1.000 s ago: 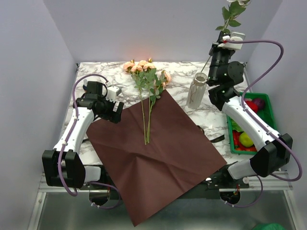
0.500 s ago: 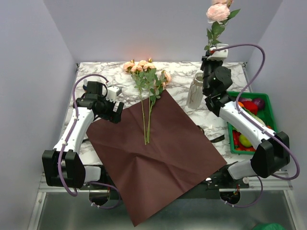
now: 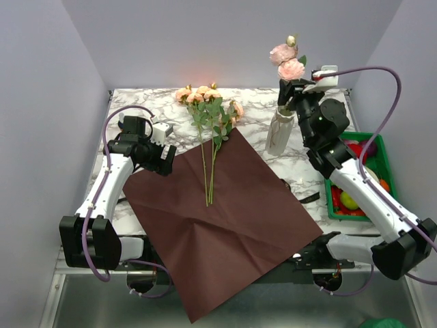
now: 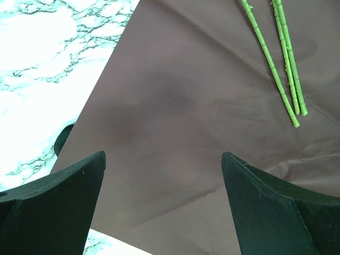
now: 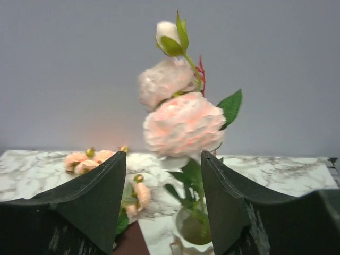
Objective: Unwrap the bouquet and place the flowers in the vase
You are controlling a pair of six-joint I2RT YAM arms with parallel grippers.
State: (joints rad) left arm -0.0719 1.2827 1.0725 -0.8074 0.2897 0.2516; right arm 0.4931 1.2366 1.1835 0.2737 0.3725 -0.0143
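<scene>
At the back right of the marble table (image 3: 136,102), seen from above, the right gripper (image 3: 295,96) hangs just over the slim, veined white vase (image 3: 278,131), beside a stem of the flowers (image 3: 287,60) standing upright in its mouth. The remaining roses (image 3: 207,102) lie across the far corner of the creased dark red paper (image 3: 218,212), a flat square sheet. The left gripper (image 3: 164,158) sits at the sheet's left edge, well apart from them. From the left wrist, its jaws gape wide over matte paper (image 4: 175,106), and thin knobbly green stems (image 4: 271,58) lie beyond them. From the right wrist, the black fingers (image 5: 101,186) stand parted either side of the ruffled peach blooms (image 5: 183,125), pinching nothing, with the vase mouth (image 5: 192,227) below.
</scene>
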